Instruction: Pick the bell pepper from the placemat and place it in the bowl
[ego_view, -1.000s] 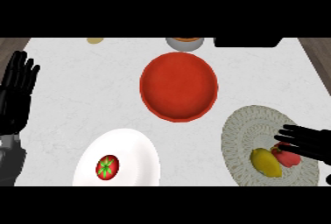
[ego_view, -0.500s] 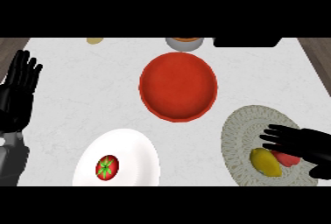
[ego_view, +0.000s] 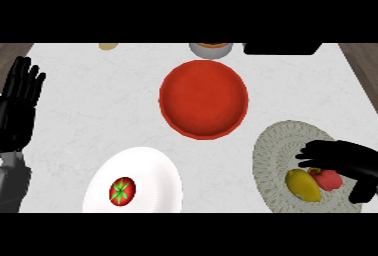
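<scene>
A round woven placemat (ego_view: 277, 145) lies at the right of the counter. On it a red bell pepper (ego_view: 328, 180) lies beside a yellow fruit (ego_view: 303, 185). My right hand (ego_view: 347, 157) hovers over the mat, its fingers stretched left just above the pepper and its thumb down at the pepper's right side; it hides part of the pepper and is not closed round it. The red bowl (ego_view: 203, 100) stands in the middle, holding nothing. My left hand (ego_view: 18, 105) rests open at the left edge, fingers up.
A white plate (ego_view: 148, 165) with a tomato (ego_view: 122, 191) sits at the front left. At the back edge stand a small grey bowl (ego_view: 212, 49), a black object (ego_view: 282, 48) and a small yellowish item (ego_view: 108, 46).
My right hand has slid left across the placemat and now covers the space above the pepper. The left hand has shifted slightly. Pepper and fruit have not moved.
</scene>
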